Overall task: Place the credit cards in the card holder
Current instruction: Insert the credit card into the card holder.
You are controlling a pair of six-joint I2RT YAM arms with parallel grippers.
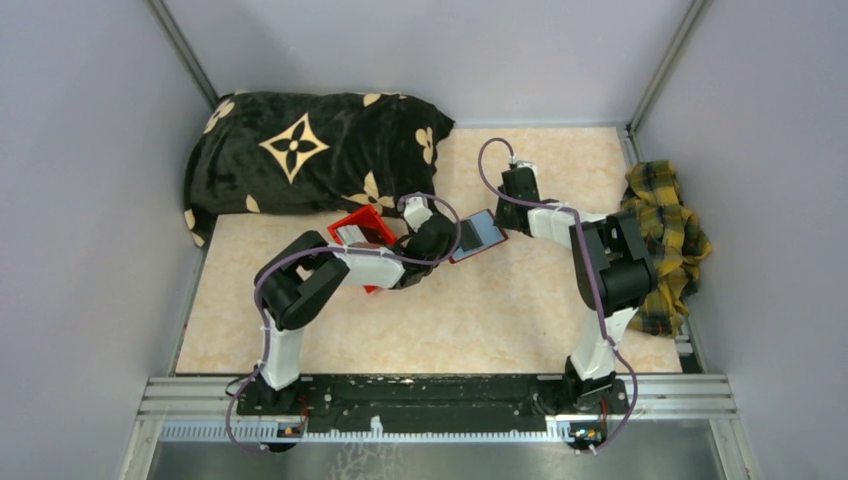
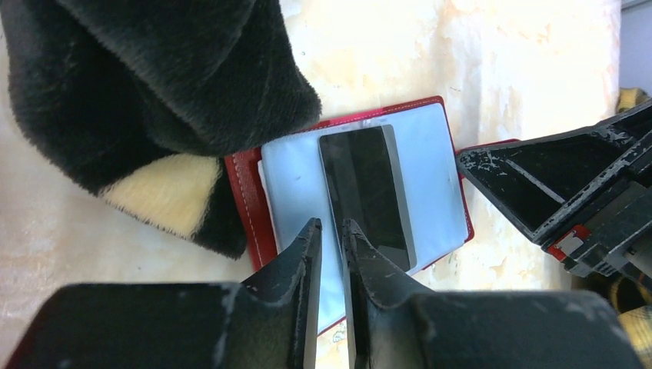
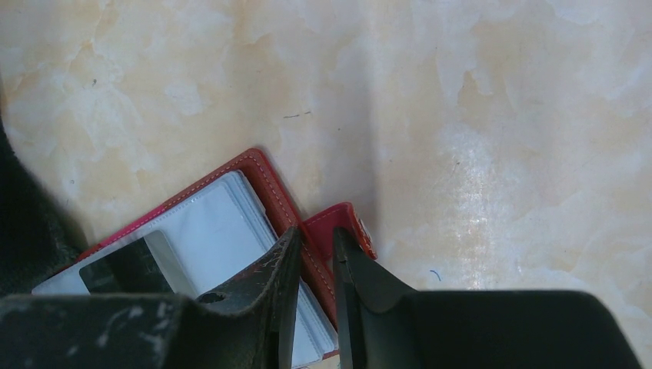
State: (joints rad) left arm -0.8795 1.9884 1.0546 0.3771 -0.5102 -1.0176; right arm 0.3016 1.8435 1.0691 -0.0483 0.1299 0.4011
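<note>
Here the card holder (image 1: 490,232) lies open and flat on the marbled table (image 1: 480,320), its pale blue-grey lining facing up inside a dark-red stitched border. A credit card (image 2: 365,188), dark and glossy in the wrist views, lies crosswise on that lining, well inside the border. The left gripper (image 2: 332,227) sits by the card on the holder's left side. Its fingers are drawn close with only a thin slit between them, and the card's long edge runs toward that slit. Whether they actually pinch the card cannot be told. The right gripper (image 3: 316,234) is at the holder's opposite side, its fingers closed on the red border, which passes between them. The small snap tab (image 3: 350,219) juts out from the holder just beside them. A bright red bin (image 1: 358,228) stands to the left of the holder, partly hidden by the left arm. A black plush cushion (image 1: 300,150) with tan flower shapes lies behind and to the left of the holder, and one furry corner reaches the holder's edge in the left wrist view. A yellow plaid cloth (image 1: 665,235) is bunched well apart from the holder, on its right.
</note>
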